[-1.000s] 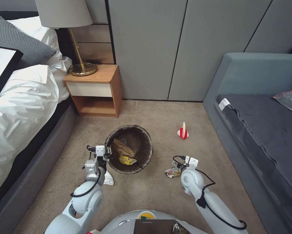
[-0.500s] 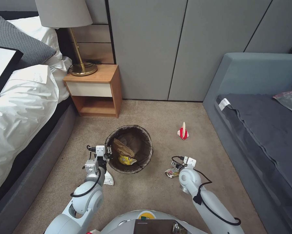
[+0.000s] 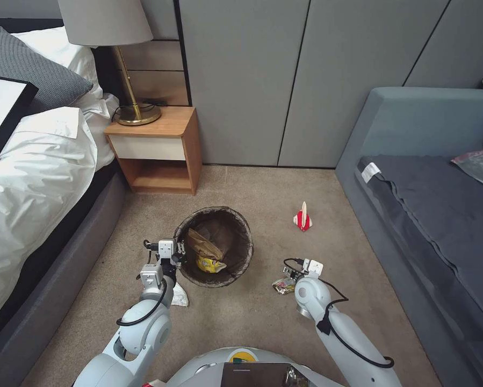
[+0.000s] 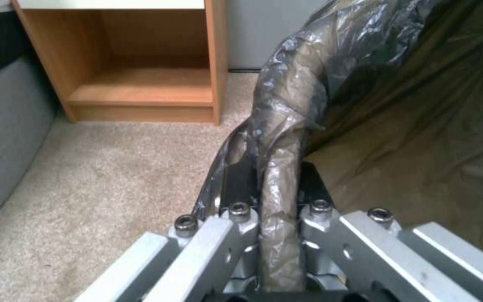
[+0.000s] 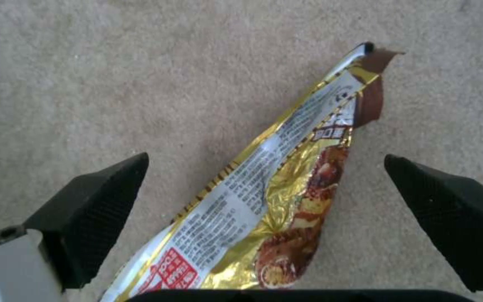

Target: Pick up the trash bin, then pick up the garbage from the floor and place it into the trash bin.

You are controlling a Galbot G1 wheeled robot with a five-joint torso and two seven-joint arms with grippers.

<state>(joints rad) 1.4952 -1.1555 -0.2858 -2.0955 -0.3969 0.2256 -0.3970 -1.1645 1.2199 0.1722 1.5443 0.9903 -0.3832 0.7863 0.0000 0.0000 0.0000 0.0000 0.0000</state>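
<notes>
— Beige carpet floor (image 3: 262, 188) runs between the bed (image 3: 31, 177) and the grey sofa (image 3: 429, 204). How do the jaws stand?

— Left gripper (image 4: 278, 218) has its jaws pinched on the bag-covered rim of the trash bin (image 3: 215, 246), at the side nearest the bed. Right gripper (image 5: 264, 184) hangs low with jaws spread wide, a gold snack wrapper (image 5: 286, 184) lying on the floor between them, untouched.

— And around them?

— Bare carpet lies all round the wrapper. A red-white carton (image 3: 303, 219) stands well apart, toward the sofa edge. The nightstand (image 3: 160, 150) sits beyond the bin by the wall.
</notes>
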